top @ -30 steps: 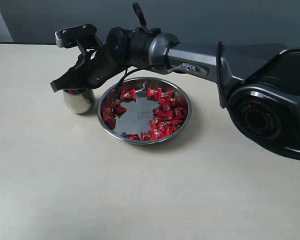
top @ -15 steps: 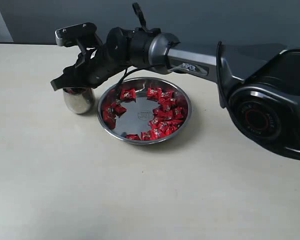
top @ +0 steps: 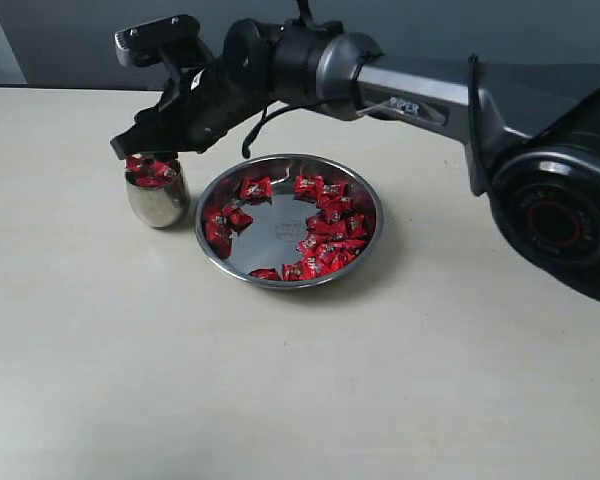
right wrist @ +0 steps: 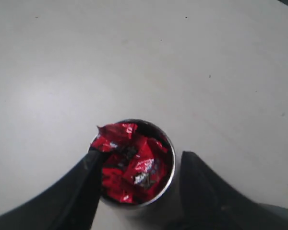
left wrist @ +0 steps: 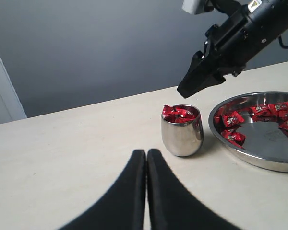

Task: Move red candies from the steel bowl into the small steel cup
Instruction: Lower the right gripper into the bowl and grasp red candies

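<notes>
The small steel cup (top: 157,203) stands left of the steel bowl (top: 280,238) and is heaped with red candies (top: 150,170). More red candies (top: 332,228) lie along the bowl's right and left sides. My right gripper (top: 143,143) hovers just above the cup, open, with nothing between its fingers. In the right wrist view the gripper (right wrist: 141,154) straddles the cup's rim (right wrist: 170,143) over the candies (right wrist: 134,165). My left gripper (left wrist: 146,154) is shut and empty, well above the table, a short way from the cup (left wrist: 182,136).
The right arm (top: 420,95) reaches across the table behind the bowl from its base (top: 560,210) at the right. Bare beige tabletop (top: 280,380) lies in front of the bowl and cup. A grey wall backs the table.
The right gripper has opened wider and lifted a little off the cup. The candies heaped in the cup now show. The left gripper's earlier position is not shown.
</notes>
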Controlling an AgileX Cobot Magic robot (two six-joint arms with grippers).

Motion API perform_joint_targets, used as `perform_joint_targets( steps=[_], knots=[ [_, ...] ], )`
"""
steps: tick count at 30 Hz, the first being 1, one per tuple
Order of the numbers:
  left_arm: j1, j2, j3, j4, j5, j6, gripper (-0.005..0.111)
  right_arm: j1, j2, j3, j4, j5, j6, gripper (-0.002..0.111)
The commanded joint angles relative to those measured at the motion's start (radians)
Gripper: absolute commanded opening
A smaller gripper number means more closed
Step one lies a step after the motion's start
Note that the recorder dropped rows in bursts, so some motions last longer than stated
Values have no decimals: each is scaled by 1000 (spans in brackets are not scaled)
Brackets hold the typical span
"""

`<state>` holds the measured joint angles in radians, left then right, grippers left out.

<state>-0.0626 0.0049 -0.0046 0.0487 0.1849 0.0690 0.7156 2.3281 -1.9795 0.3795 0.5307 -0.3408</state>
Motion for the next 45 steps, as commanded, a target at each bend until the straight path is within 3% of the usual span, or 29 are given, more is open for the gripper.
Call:
perform_joint_targets(
  steps=[1,8,13,25,35,45],
  knots=[
    [1,-5,5,-6,-3,-2,2,-22,-52,-1,-79,164,2,49],
    [1,-5,5,-6,-3,-2,2,-29,-51,-1,-274,448,46,49],
    [1,-5,5,-6,-5,-2,2,-29,-51,1,-360,536,99,49],
    [1,-5,5,-6,-5,-2,2,-34,-49,1,-370,470,165,49],
    [1,-5,5,-6,-5,-2,2,-123,-31,3,-181,430,170,49],
    [1,-5,5,-6,-3,-2,2,-123,86,3,-57,344,135,49]
  ],
)
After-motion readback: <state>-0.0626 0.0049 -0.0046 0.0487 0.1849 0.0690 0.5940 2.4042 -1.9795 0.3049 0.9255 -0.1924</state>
